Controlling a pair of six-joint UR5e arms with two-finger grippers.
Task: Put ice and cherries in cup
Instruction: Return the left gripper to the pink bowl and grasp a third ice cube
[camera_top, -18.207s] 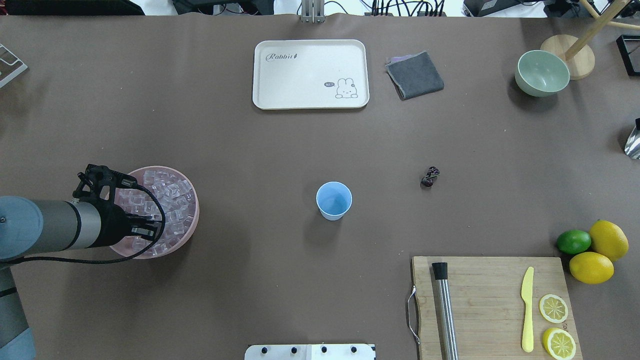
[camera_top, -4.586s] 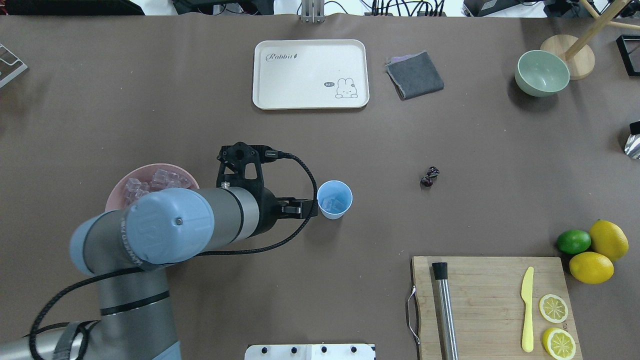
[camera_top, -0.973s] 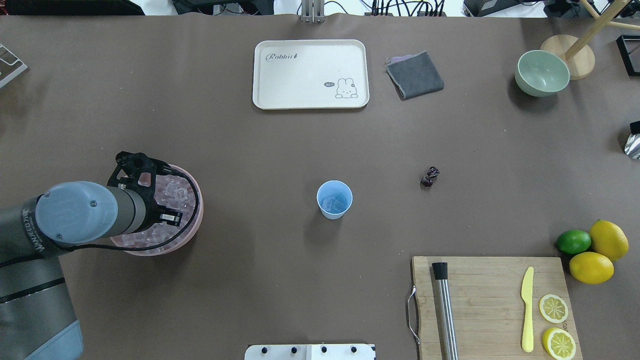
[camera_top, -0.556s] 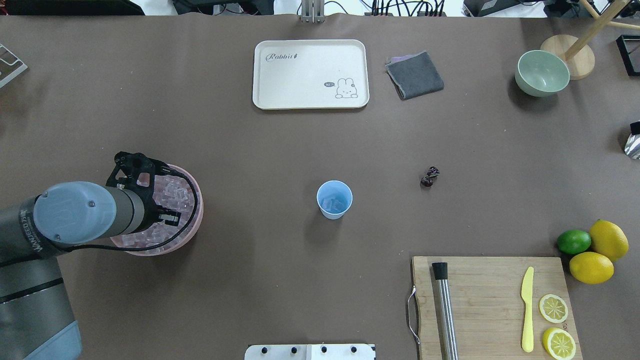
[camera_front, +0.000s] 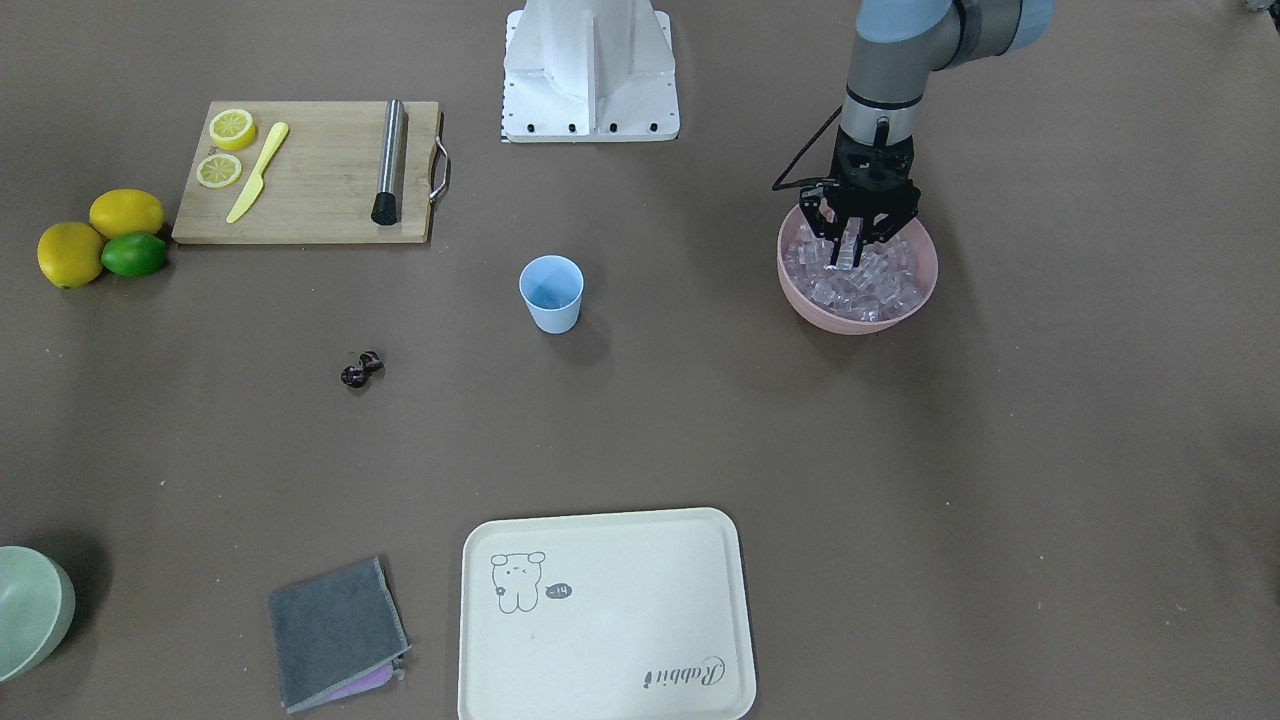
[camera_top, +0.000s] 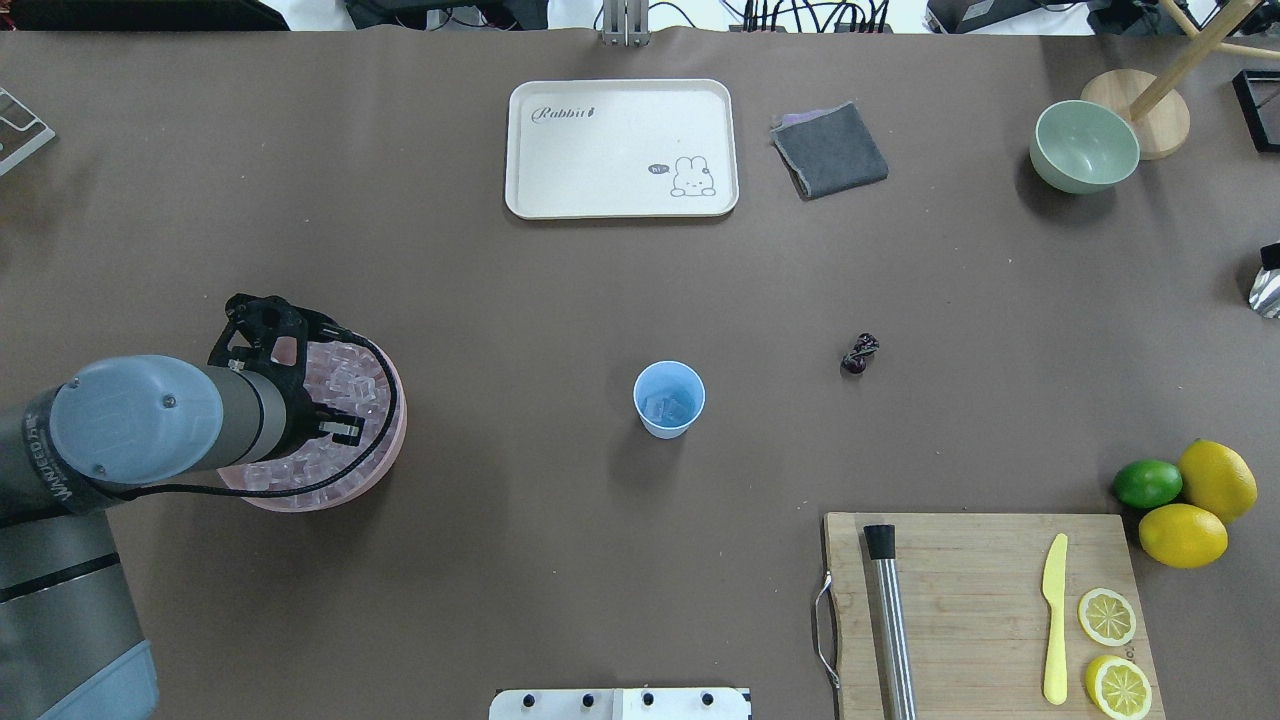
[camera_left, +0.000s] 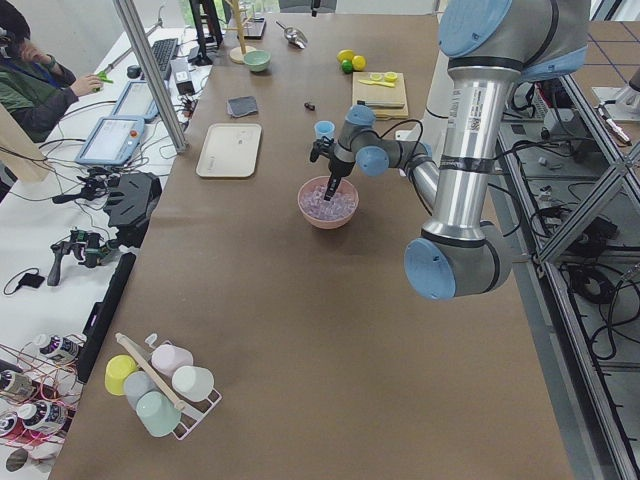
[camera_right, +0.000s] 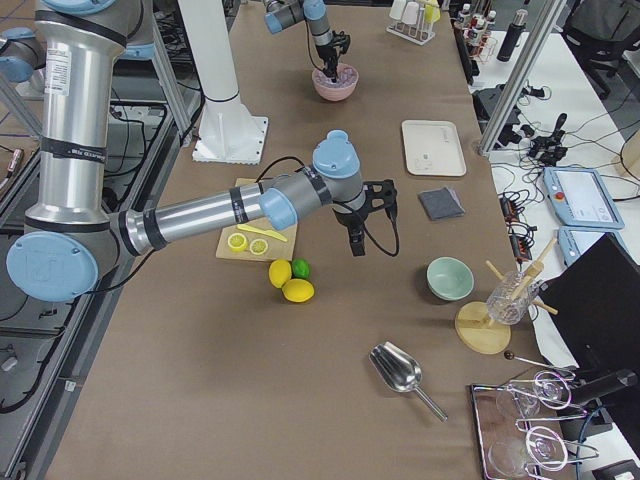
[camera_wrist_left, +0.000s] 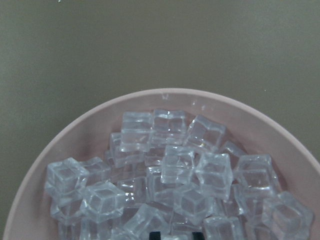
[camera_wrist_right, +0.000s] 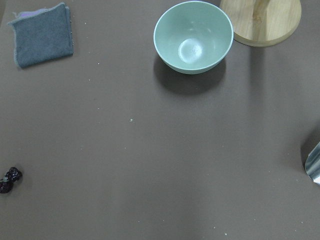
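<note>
Jaws on the left gripper (camera_front: 856, 245): parted partway, pointing straight down, ends sunk among the small clear glassy ice cubes (camera_wrist_left: 175, 172) heaped in the wide pink plastic bowl (camera_front: 800, 285). Pressed by cubes on both sides; 1 cube is pinched between them. Seen from the left wrist camera only as a dark sliver at the bottom edge, with cubes packed close around it.

Left arm (camera_top: 135, 430): reaching in from the left edge of the overhead view, forearm roughly level above the near part of the bowl, wrist bent down so that the gripper hangs upright over the heap.

Jaws on the right gripper (camera_right: 354, 245): caught in the right side view only, wide apart. Right arm (camera_right: 200, 218): stretched out long and low over the brown surface (camera_top: 500, 300), gripper aimed down and hanging clear of it, between the wooden chopping board (camera_top: 960, 600) and the folded grey cloth (camera_top: 830, 150) in that view.

Small light blue plastic cup (camera_top: 668, 400): upright near the middle of the surface, well apart from the bowl, a few ice cubes already lying at its bottom.

Pair of small dark red glossy cherries (camera_top: 860, 354): lying on the bare surface, well apart from the cup, on its right in the overhead view, touching nothing else. Showing also at the left edge of the right wrist view.
</note>
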